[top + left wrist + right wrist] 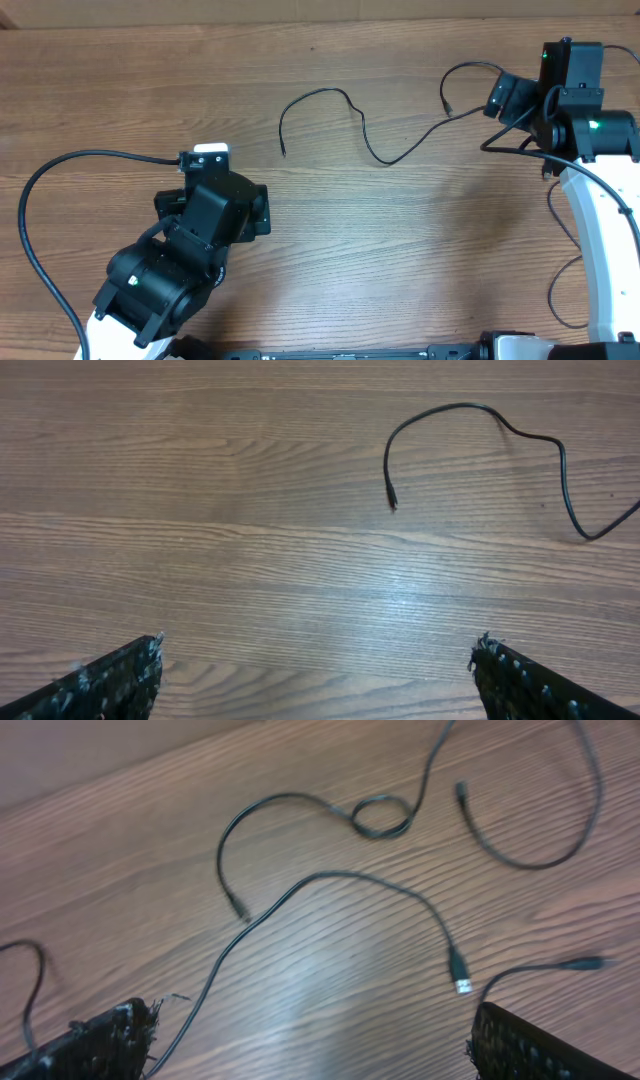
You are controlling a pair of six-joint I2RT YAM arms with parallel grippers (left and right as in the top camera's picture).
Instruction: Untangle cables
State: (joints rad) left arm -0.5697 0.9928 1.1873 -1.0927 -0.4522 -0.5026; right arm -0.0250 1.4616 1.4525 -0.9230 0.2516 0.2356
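My left pincer (315,660) stands wide open over the bare surface (200,540), gripping nothing and touching nothing. My right pincer (315,1025) is spread just as wide above the cables (330,877), with nothing between its jaws. One cable passes close by a finger (110,1040), and I cannot tell whether they touch.

From overhead, one long cable (385,160) winds across the far half of the surface. Its long axis runs left to right, from a free end near the middle to my right arm at the far right, where the arm hides the rest. The right wrist view shows what lies there: several cables close together, one curled into a small loop (380,817), one ending in a flat metal plug (460,983). The left wrist view shows only the long cable's left part, an arch whose free end (392,503) points toward the near side. My left pincer sits left of that end, apart from it.
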